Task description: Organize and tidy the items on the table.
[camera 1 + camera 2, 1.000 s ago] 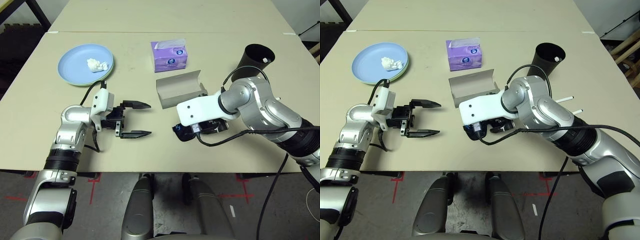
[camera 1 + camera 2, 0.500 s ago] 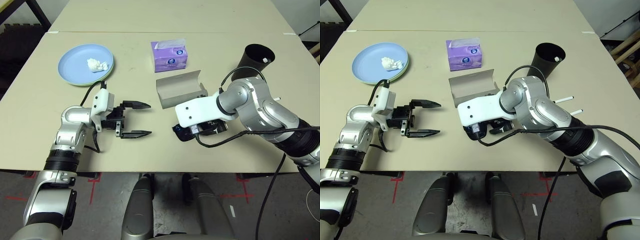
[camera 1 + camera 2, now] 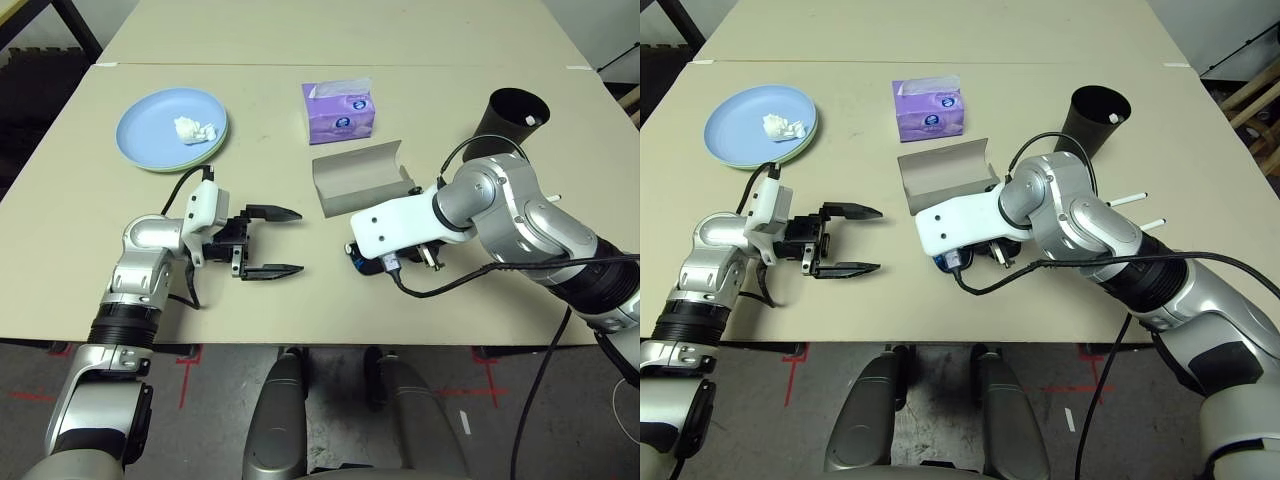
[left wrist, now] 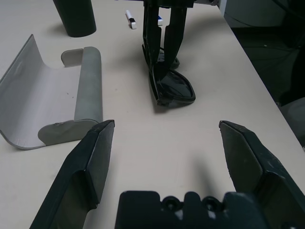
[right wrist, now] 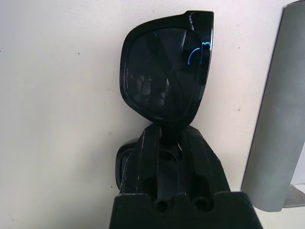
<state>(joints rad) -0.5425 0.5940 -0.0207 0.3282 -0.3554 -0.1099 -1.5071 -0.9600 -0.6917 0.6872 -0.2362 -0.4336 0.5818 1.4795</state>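
The left tool (image 3: 272,241) is held level with fingers spread wide; the right tool (image 5: 167,138) is angled steeply down, fingers pinched together.

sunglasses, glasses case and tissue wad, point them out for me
black sunglasses (image 5: 164,71), right wrist view, on the lens.
grey oblong glasses case (image 3: 355,180), left eye view, on the open lid's inside.
small crumpled white tissue wad (image 3: 194,130), left eye view, on its middle.
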